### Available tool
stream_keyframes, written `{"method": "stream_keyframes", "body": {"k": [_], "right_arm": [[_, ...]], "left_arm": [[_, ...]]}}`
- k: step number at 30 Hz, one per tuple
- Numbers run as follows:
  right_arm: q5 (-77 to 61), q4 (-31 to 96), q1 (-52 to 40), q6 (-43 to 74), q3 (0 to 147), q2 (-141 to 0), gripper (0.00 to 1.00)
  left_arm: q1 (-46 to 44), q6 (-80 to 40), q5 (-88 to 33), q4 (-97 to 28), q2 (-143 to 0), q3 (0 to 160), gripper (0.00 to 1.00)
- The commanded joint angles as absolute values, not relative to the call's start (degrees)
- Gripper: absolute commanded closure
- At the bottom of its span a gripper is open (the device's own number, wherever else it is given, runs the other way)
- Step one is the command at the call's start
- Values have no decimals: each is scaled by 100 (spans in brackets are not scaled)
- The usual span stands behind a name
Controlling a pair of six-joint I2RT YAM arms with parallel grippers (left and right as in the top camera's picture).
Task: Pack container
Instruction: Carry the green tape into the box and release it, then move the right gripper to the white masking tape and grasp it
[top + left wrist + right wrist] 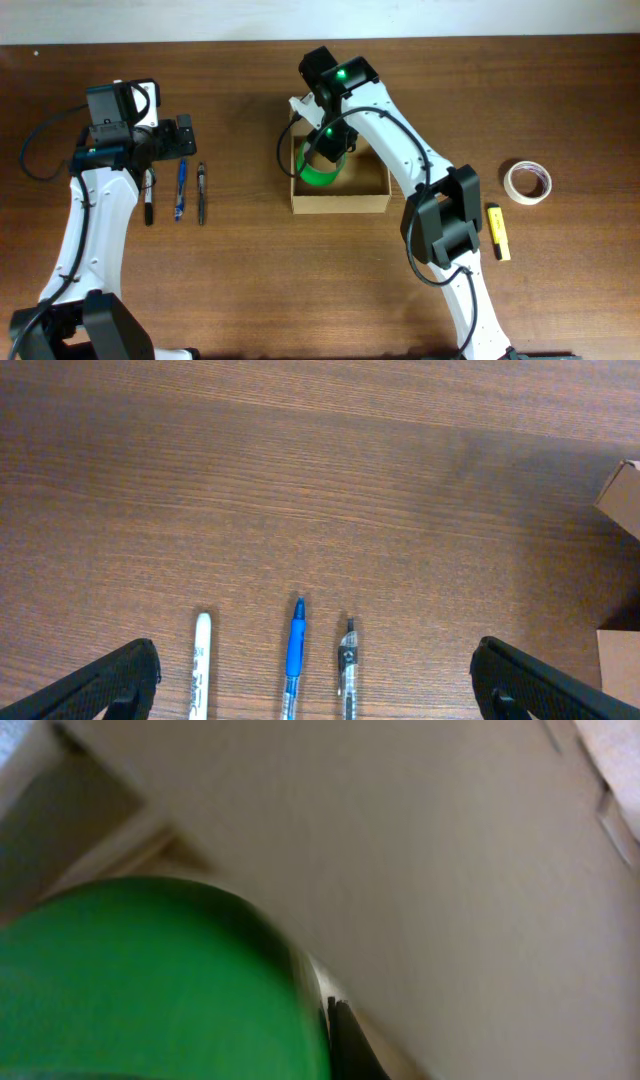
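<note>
On the brown wooden table (pixel 240 300) the container (pixel 340 204) sits open. Inside it the right gripper (pixel 333 150) pinches a green tape roll (pixel 322 176). Left of the container, the left gripper (pixel 178 137) gapes empty above three pens (pixel 181 190). Right of the container lie white tape (pixel 527 182) and a yellow marker (pixel 497 231).

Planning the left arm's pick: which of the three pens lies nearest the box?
The dark pen, at the row's end toward the container; the blue pen sits mid-row, the marker farthest.

Tan container (pixel 340 203); green tape roll (pixel 318 177); blue pen (pixel 181 188); yellow highlighter (pixel 497 231); brown wood-grain table (pixel 250 280).
</note>
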State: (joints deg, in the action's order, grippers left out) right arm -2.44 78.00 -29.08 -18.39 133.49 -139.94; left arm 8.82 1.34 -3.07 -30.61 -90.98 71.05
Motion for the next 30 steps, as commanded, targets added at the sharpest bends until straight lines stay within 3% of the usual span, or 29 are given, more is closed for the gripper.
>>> {"method": "stream_keyframes", "body": {"k": [1,8,15,20,25,30], "right_arm": [[-449,7642,-2923,-1750,13148,-14031,96],[-447,7406,-2923,-1708,12759,-14031,94],[-447,7732,-2930,-1643,12986,-13909,72],[-349,8300,-2930,-1577,13694,-13478,64],[438,8538,-2845,-1273,14077,-12291,52],[672,8444,-1907,-854,13826,-10597,48]], "left_arm": [[906,224,-364,-3052,-9118,7183,1],[906,222,-364,-3055,-9118,7181,1],[906,224,-364,-3052,-9118,7181,1],[906,224,-366,-3055,-9118,7183,1],[908,224,-362,-3055,-9118,7183,1],[913,224,-364,-3055,-9118,7181,1]]}}
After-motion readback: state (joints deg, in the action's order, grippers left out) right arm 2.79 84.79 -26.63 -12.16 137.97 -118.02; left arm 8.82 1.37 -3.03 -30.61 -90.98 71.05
